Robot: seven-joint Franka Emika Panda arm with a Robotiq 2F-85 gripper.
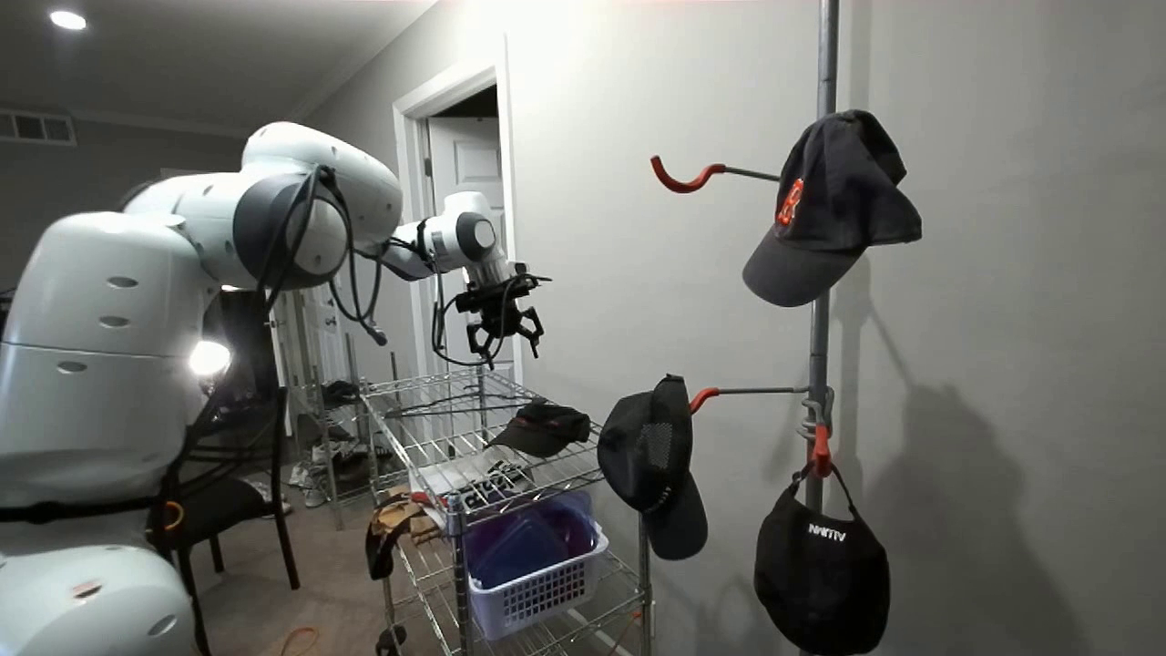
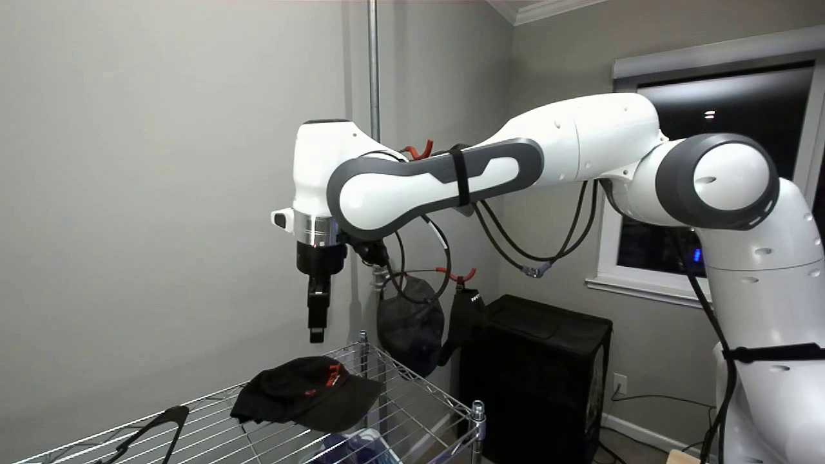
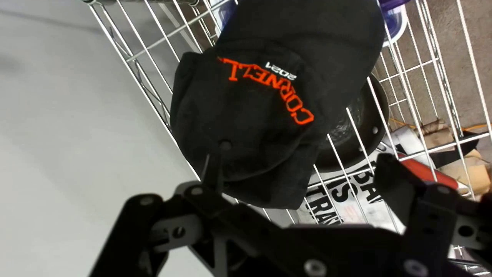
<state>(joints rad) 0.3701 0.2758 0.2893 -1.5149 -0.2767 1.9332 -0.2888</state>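
While the claw (image 2: 316, 333) hangs spread wide above the rack (image 2: 477, 422), a cap (image 3: 246, 115) reading "CORNELL 2021" lies on it.

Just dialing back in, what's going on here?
The robot arm has its gripper open and pointing down above the black Cornell 2021 cap, holding nothing and not touching it. That cap lies crown up on the top level of the wire rack, with a black hanger nearby. A dark cap with a red B, a black mesh-panel cap and a black cap with white lettering hang by the metal pole.
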